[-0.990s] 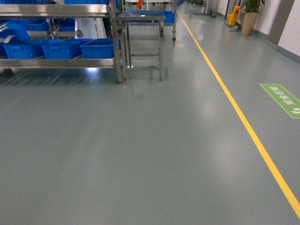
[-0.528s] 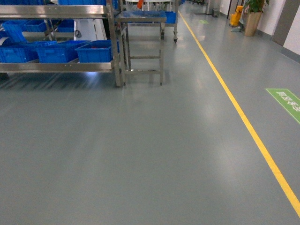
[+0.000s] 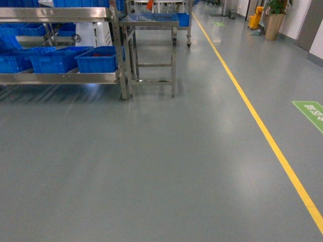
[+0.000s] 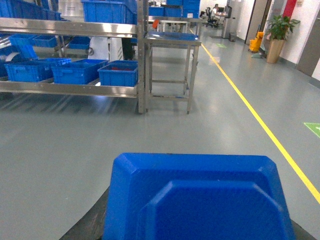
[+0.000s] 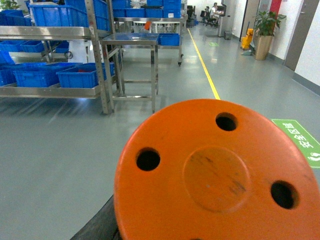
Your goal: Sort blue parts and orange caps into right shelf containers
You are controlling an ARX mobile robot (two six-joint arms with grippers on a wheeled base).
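A blue part with bevelled corners fills the lower left wrist view, with my left gripper shut on it; only a dark finger shows beside it. An orange cap, a round disc with holes, fills the right wrist view in my shut right gripper, whose dark finger peeks out at lower left. Neither gripper shows in the head view. Bright-blue containers sit in a row on the low steel shelf far ahead on the left. The rightmost container holds something red.
A steel table stands just right of the shelf rack. A yellow floor line runs down the right side, with a green floor sign beyond it. A potted plant is at the far right. Grey floor lies between me and the shelf.
The shelf, table and green sign have slid lower in the head view, the shelf leftward and the sign rightward. The base has rolled closer.
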